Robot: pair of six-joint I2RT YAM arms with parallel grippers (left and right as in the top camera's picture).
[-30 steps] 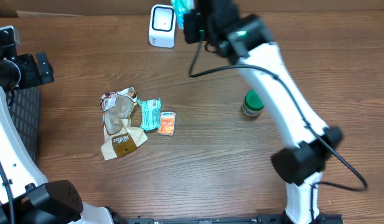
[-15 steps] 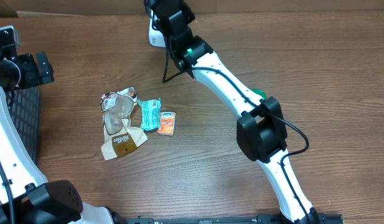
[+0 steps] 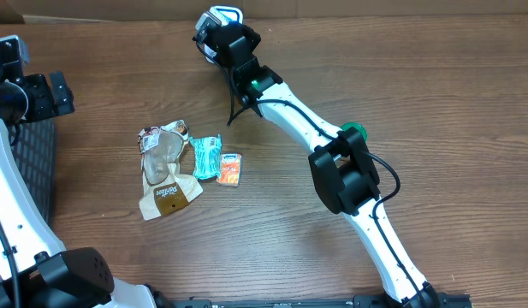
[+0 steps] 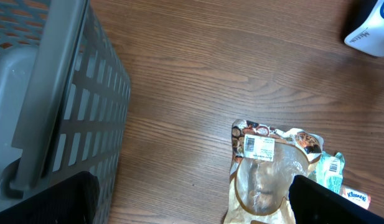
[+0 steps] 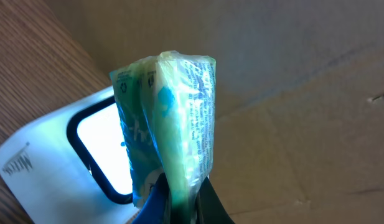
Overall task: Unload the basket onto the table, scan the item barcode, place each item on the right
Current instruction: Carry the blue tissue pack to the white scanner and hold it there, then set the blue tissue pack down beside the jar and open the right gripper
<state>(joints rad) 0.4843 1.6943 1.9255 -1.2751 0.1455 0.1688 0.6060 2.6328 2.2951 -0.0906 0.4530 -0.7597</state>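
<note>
Right gripper (image 5: 179, 200) clenched on a crinkly green-and-white plastic packet (image 5: 170, 124) at frame centre, white box-shaped scanner (image 5: 55, 168) behind it at lower left, its logo illegible, left gripper (image 4: 193, 202) gaped empty, small orange-and-white "Kleenex" pack (image 4: 355, 196) lay lower right in the left wrist view.

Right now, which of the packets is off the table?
The pale green packet, pinched in the right end effector before the scanner; the teal packet and orange packet lie on the table.
</note>
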